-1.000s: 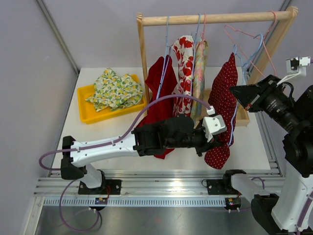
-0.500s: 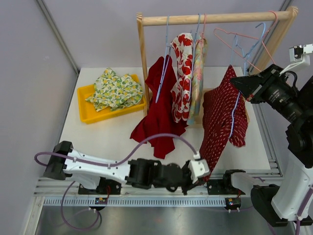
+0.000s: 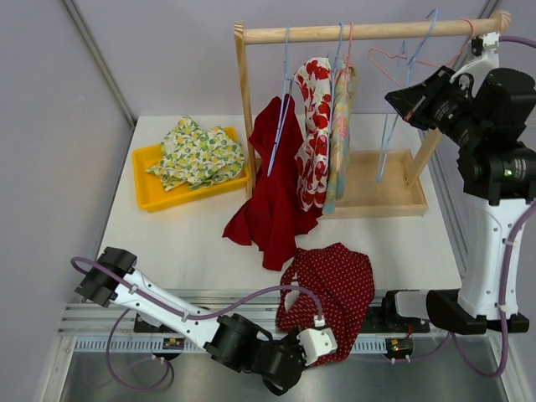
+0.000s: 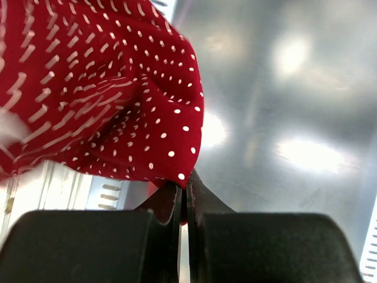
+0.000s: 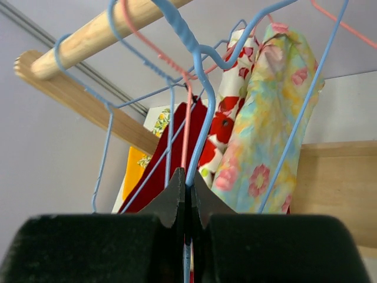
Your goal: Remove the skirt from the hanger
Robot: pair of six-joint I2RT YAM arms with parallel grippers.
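1. Since the earlier frame, the skirt (image 3: 331, 289) has come free of the blue hanger (image 3: 387, 142). It has dropped from beside the rack to the near edge of the table (image 3: 167, 243), right of centre. The left end effector (image 3: 314, 345) has drawn back past that edge.
2. Check the left end effector in the left wrist view: its fingers (image 4: 207, 203) are pressed together on a hem corner of the skirt.
3. Check the right end effector (image 3: 395, 99): it is closed fully on the wire of the blue hanger, held up by the wooden rod (image 3: 368, 32) above the far right corner. That hanger carries no cloth.
4. Note the governing relation:
   - The skirt's bulk lies on the far side of the left end effector.
   - Its long axis runs near-to-far across the table's near edge.
   - The left arm is the nearer; the right is well apart.
5. Judge the removal complete; only release of the hem appears to remain.
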